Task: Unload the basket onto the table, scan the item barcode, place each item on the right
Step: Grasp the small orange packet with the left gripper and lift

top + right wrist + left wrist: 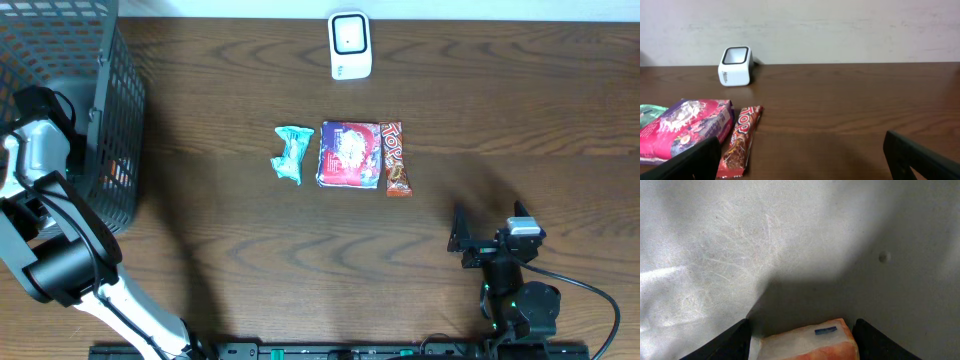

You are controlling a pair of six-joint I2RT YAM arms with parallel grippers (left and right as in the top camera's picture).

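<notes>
White box scanner (350, 45) upright, teal crumpled packet (291, 154), pink-purple pouch (349, 154) and red-brown bar (397, 157) lying flat in a row just in front of it, pale orange packet (807, 342) with a blue label well to its left.

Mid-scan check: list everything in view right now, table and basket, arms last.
scanner: one, white, far edge of the table, centre
teal packet: one, teal, mid-table, left end of the row
snack pack: one, pink and purple, middle of the row
chocolate bar: one, red, right end of the row
basket: one, dark grey mesh, far left
orange-and-white packet: one, inside the basket
table: one, dark brown wood
left arm: white and black, reaching into the basket; jaws either side of the packet, grip unclear
right arm: black, near right; jaws wide open, empty
</notes>
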